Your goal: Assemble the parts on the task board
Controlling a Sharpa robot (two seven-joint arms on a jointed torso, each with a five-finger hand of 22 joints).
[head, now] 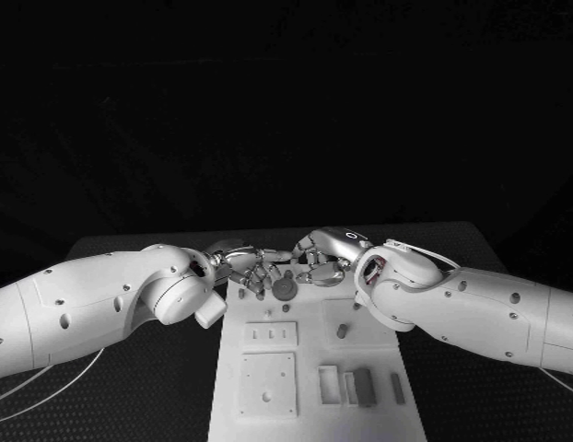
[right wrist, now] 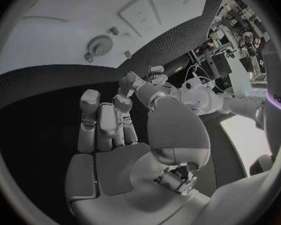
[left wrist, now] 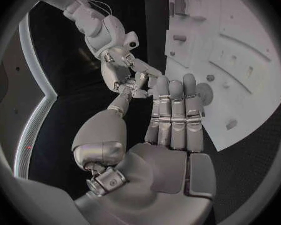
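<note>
1. The task board is a flat, matte white plate, long and straight-edged, lying in the middle of the black table, whose surface shows a fine woven grain.
2. Two raised panels sit on the board's near half, the smaller one with short slots, the larger one with small holes.
3. Beside the larger panel, slim rectangular grey parts lie side by side on the board, with a thin strip closest to the board's right edge.
4. A round toothed gear sits on the board's far half; in the right wrist view its rim teeth are plain, with small pegs standing near it.
5. A short peg-like part lies on a thin raised plate right of the board's middle.
6. The left hand, jointed silver metal, hovers over the board's far end; the left wrist view shows its fingers held straight and pressed together, gripping nothing.
7. The right hand meets it there, fingers close to the left's; the right wrist view shows its fingers bent unevenly, holding nothing.
8. Both white arms close in on the far end of the board, while its near half and the table on either side lie open.
</note>
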